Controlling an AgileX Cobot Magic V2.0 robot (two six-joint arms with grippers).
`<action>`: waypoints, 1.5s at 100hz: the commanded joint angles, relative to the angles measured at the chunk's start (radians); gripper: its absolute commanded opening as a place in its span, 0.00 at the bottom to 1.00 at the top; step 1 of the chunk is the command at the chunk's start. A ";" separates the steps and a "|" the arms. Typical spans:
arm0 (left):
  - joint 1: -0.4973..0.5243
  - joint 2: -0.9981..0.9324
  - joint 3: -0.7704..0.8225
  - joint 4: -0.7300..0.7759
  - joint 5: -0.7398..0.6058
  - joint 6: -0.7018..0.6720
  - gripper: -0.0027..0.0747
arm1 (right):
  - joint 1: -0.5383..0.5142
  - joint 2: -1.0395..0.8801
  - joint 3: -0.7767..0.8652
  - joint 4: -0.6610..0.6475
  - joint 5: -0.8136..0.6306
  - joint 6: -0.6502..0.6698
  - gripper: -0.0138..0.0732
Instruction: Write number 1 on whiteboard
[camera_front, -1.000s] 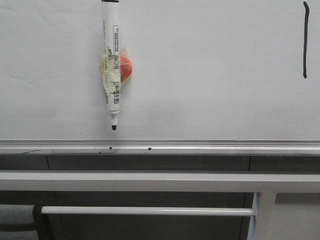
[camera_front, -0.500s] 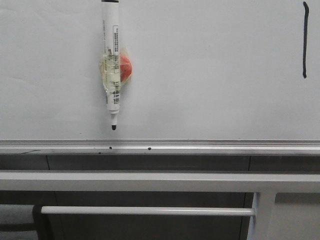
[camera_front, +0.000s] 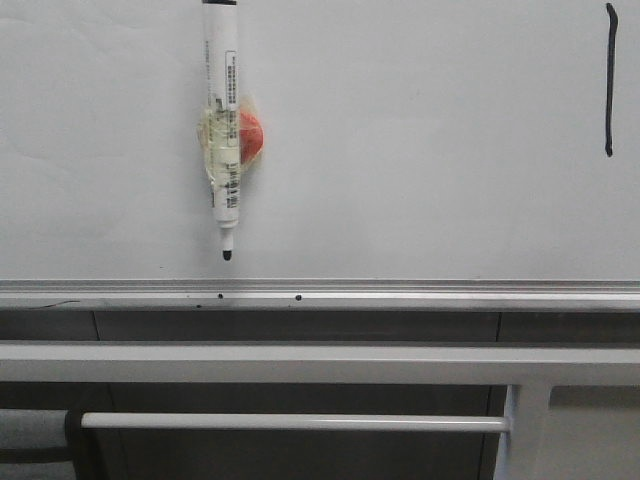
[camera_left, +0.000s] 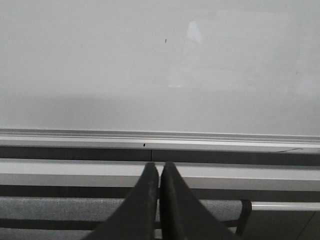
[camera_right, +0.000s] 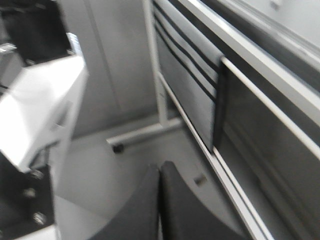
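Observation:
The whiteboard (camera_front: 420, 150) fills the front view, with its silver edge rail (camera_front: 400, 294) below. A black vertical stroke, the number 1 (camera_front: 609, 80), stands at its far right. A white marker pen (camera_front: 223, 110) hangs tip down on the board at upper left, stuck on with clear tape and a red piece (camera_front: 251, 135). No gripper shows in the front view. My left gripper (camera_left: 160, 169) is shut and empty, low in front of the board (camera_left: 160, 65) and its rail (camera_left: 225, 142). My right gripper (camera_right: 160, 170) is shut and empty, pointing at the floor beside the stand.
White horizontal metal bars (camera_front: 300, 362) and a thinner rod (camera_front: 300, 423) run under the board. In the blurred right wrist view there are the stand's frame (camera_right: 250, 65), a caster foot (camera_right: 117, 147) and a white cabinet (camera_right: 40, 110).

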 joint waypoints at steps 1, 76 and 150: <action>-0.007 -0.024 0.006 -0.010 -0.065 -0.007 0.01 | -0.010 0.007 0.020 0.246 -0.270 -0.276 0.09; -0.007 -0.024 0.006 -0.010 -0.065 -0.007 0.01 | -0.769 -0.090 0.079 0.309 -0.471 -0.318 0.09; -0.007 -0.024 0.006 -0.010 -0.065 -0.007 0.01 | -1.229 -0.339 0.079 0.278 -0.061 -0.316 0.09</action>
